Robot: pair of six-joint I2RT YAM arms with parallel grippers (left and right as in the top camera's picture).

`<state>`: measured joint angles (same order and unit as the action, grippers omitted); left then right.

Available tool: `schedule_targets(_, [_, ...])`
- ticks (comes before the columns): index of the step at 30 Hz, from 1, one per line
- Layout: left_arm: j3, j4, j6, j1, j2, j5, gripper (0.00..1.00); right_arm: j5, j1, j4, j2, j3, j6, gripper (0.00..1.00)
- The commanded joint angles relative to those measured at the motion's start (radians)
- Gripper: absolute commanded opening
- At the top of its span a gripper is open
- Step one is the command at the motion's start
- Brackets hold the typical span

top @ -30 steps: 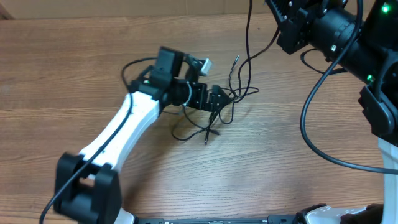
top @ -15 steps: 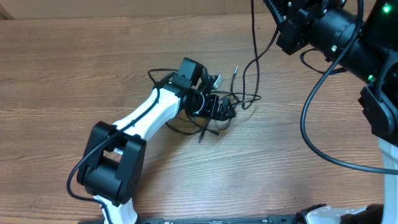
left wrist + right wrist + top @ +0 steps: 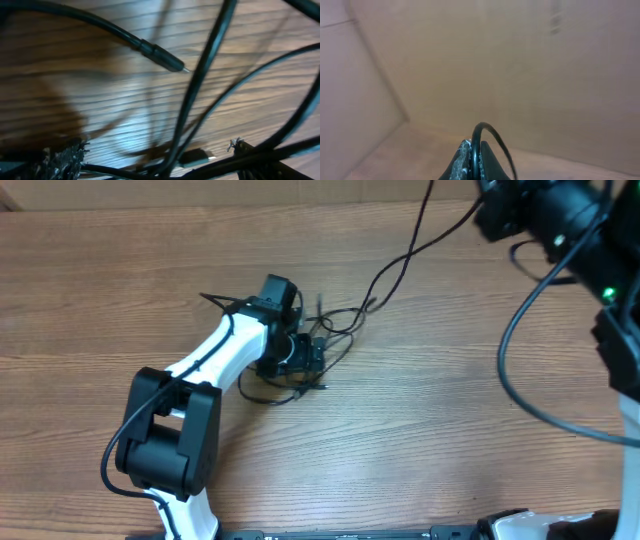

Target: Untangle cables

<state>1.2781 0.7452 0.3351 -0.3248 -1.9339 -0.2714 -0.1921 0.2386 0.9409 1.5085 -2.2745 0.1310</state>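
Note:
A tangle of thin black cables (image 3: 335, 330) lies on the wooden table (image 3: 450, 410) at centre. My left gripper (image 3: 300, 362) is down in the tangle. In the left wrist view its fingers (image 3: 160, 157) stand wide apart with several strands (image 3: 200, 85) crossing between them and a loose plug (image 3: 162, 56) above. One strand (image 3: 400, 255) runs up and right out of the overhead view. My right gripper (image 3: 476, 150) is shut on a black cable (image 3: 492, 135), held high in the air; only its arm (image 3: 560, 215) shows in the overhead view.
A cardboard wall (image 3: 520, 60) fills the right wrist view. The white left arm (image 3: 200, 375) lies across the table's left centre. The right arm's own thick black lead (image 3: 510, 370) hangs in a loop at the right side.
The left gripper has moved left and the tangle has shifted left with it. The right arm has moved up and right, and the strand leading to it now runs straighter.

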Motion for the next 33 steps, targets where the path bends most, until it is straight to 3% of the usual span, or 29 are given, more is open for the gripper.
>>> schedule_targets(1, [0.013, 0.027, 0.01, 0.039, -0.013, 0.097, 0.95, 0.053, -0.07, -0.034, -0.021, -0.023, 0.003, 0.04])
schedule_targets(25, [0.013, 0.106, -0.006, 0.293, -0.013, 0.092, 0.97, 0.095, -0.525, -0.122, -0.074, -0.023, 0.019, 0.04])
schedule_targets(33, [0.013, 0.116, -0.1, 0.284, -0.013, 0.056, 1.0, 0.316, -0.642, -0.113, 0.0, -0.022, 0.018, 0.04])
